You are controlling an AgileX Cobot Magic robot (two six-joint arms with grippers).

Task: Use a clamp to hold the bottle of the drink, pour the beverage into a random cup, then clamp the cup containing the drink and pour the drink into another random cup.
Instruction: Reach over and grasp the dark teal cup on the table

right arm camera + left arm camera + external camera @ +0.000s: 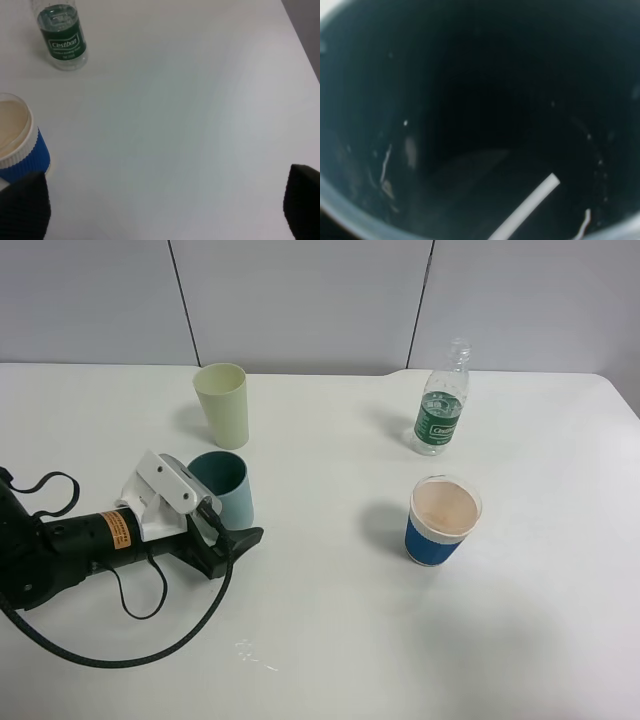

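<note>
Smooth straight-sided teal tumbler (238, 502); ribbed blue cup (437, 538); clear plastic bottle (440, 412).

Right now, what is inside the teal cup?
The teal cup shows only its dark green inside, with a few pale specks and a white streak in the left wrist view. Whether drink lies at the bottom cannot be told: too dark and blurred.
</note>
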